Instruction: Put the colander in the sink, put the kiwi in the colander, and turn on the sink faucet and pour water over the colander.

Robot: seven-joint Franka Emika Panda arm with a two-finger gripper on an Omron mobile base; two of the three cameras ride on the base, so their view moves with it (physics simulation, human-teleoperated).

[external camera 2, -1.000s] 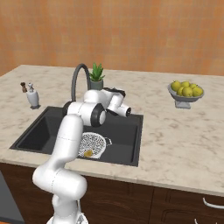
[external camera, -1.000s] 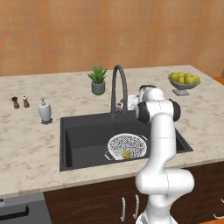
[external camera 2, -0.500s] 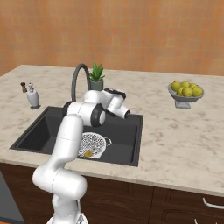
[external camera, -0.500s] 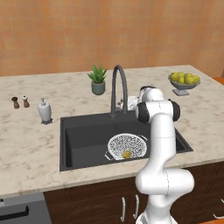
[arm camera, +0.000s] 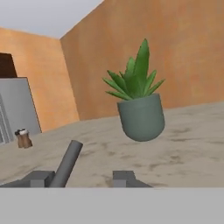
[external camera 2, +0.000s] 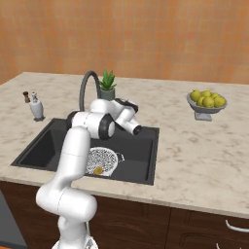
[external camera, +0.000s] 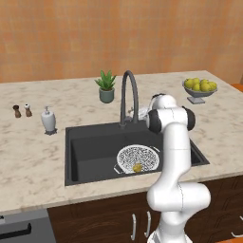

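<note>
We see the colander (external camera: 138, 158) resting on the floor of the sink (external camera: 90, 152), toward the middle of its front edge, and the kiwi (external camera: 137, 167) lies inside the colander near its front rim. The sink faucet (external camera: 129, 97) rises from the counter (external camera: 33, 156) at the sink's back edge, its arched spout reaching over the basin. Our gripper (arm camera: 85, 178) hovers low behind the sink, beside the faucet's base; in the hand view a dark grey lever (arm camera: 66, 164) slants up between the finger tips, which stand partly apart, but we cannot tell whether they pinch it. A potted plant (arm camera: 139, 103) stands just beyond, near the counter's back edge.
</note>
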